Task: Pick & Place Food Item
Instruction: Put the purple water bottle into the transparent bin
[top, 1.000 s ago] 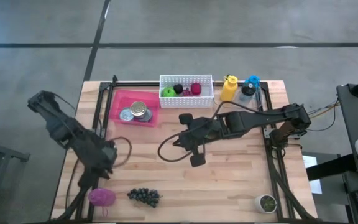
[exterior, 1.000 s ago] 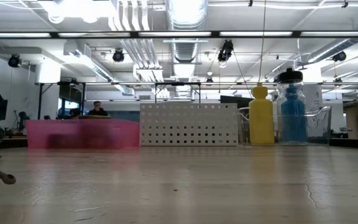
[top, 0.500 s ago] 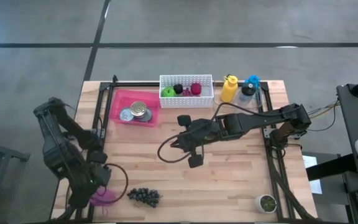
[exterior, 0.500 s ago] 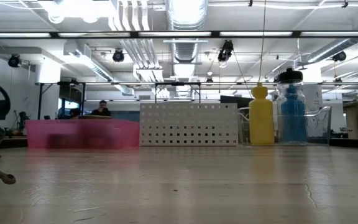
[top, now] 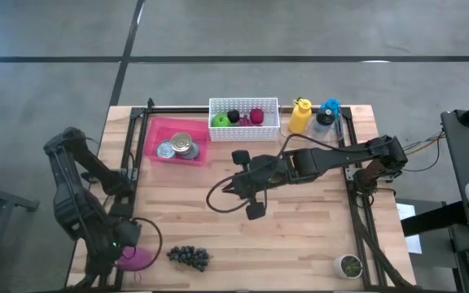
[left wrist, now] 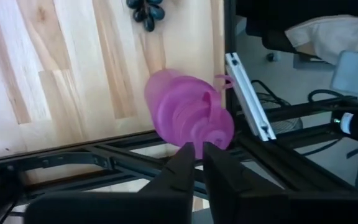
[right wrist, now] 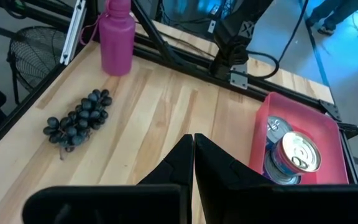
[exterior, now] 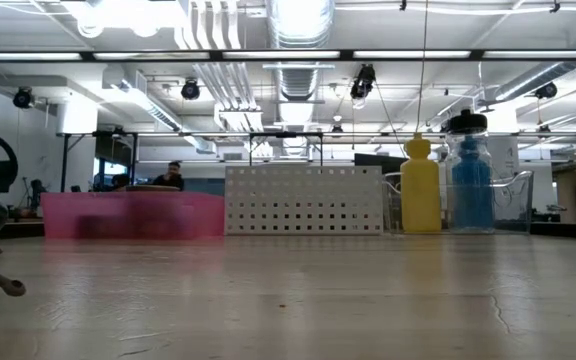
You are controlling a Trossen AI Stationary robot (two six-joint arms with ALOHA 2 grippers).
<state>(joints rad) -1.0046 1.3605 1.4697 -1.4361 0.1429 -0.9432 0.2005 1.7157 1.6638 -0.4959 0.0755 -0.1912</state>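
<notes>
High view: left hand [top: 123,248] above pink bottle [top: 137,258], table-corner edge.

Floor [top: 316,32]: grey concrete, crossed by dark seams.
Counter [top: 300,228]: pale wooden planks edged by a black metal frame [top: 243,107].
Ceiling [exterior: 298,40]: white ducts, pipes and bright strip lights.
Room behind: open workshop; a person [exterior: 173,175] sits far off beyond the counter's back edge.
</notes>
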